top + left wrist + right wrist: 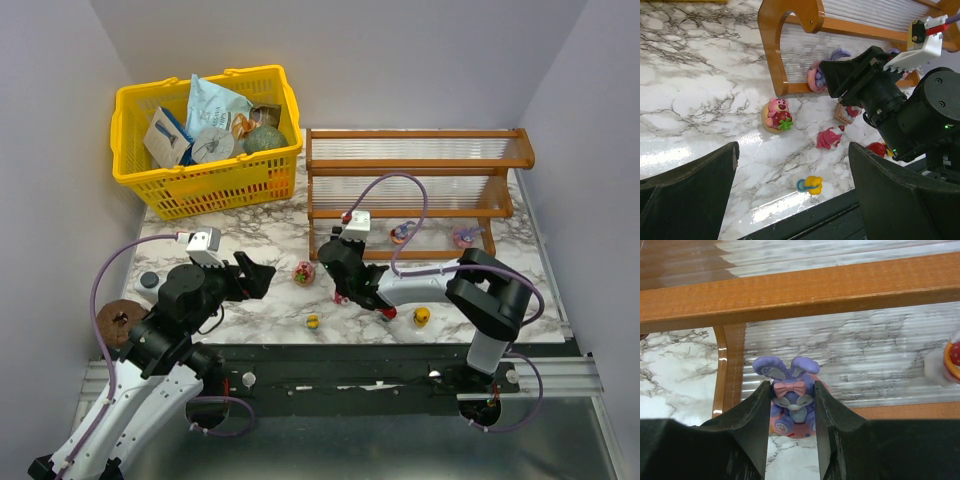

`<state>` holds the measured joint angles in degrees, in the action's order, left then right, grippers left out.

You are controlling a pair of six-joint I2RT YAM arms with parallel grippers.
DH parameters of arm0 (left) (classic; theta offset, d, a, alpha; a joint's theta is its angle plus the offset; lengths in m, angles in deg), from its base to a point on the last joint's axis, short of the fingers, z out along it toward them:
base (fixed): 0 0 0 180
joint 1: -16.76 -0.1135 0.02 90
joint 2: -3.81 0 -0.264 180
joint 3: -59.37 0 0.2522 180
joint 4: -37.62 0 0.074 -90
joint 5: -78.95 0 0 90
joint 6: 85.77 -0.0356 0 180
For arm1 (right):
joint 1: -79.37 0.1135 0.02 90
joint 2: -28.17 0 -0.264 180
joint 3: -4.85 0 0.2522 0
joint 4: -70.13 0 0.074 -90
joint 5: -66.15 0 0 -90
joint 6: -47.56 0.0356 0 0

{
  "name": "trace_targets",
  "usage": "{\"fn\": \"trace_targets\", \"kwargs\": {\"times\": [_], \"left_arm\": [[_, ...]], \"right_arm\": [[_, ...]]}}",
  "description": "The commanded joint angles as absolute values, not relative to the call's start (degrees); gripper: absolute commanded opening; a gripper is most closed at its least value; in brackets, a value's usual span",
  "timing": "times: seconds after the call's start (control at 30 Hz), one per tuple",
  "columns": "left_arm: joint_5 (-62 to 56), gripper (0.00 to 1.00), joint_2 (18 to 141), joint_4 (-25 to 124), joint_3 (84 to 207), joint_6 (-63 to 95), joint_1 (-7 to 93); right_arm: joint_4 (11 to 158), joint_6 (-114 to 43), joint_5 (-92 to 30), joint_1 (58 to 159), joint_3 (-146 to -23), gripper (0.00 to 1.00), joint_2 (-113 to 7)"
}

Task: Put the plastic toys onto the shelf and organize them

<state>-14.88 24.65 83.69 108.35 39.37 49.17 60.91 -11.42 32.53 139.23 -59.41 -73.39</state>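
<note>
- Marbled tabletop (250, 300) fills the top view between pale walls, with both arm bases at 6 o'clock.
- The shelf (400, 168) stands at 2 o'clock with its stepped tiers facing the arms. Two placed toys (403, 232) sit on the lowest tier, right of its middle.
- A yellow basket (215, 180) of packets sits at 11 o'clock and plays no part in the job.
- The left claw (793, 150) hangs at 8 o'clock, spread wide and empty, facing the loose toys.
- The right claw (791, 390) is narrowed onto a purple bunny (789, 399) at the left end of the lowest tier. Whether the bunny's base rests on the tier cannot be told.
- Loose toys lie on the tabletop at 6 to 7 o'clock of the shelf: a pink bear (777, 114), a pink figure (829, 138), a red toy (875, 148) and a yellow toy (812, 184).
- The step in hand looks like setting the bunny down. The next move likely calls for seating it upright, opening the fingers gently, and backing out toward 6 o'clock without clipping the frame. After that, the loose toys need fetching.
</note>
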Motion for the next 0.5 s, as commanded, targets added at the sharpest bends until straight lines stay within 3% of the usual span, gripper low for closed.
{"fn": "trace_targets", "kwargs": {"times": [0.0, 0.3, 0.47], "left_arm": [[-14.13, 0.99, 23.76, 82.93, 108.29, 38.42, 49.46], [-14.04, 0.99, 24.2, 83.1, 108.29, 38.33, 49.46], [-13.77, 0.99, 24.28, 83.02, 108.38, 38.25, 49.46]], "right_arm": [[54.37, -12.29, 36.62, 138.88, -58.92, 0.04, -75.45], [51.47, -12.3, 37.5, 138.44, -59.01, 0.19, -78.7], [49.53, -12.03, 38.29, 138.17, -58.83, 0.19, -80.19]]}}
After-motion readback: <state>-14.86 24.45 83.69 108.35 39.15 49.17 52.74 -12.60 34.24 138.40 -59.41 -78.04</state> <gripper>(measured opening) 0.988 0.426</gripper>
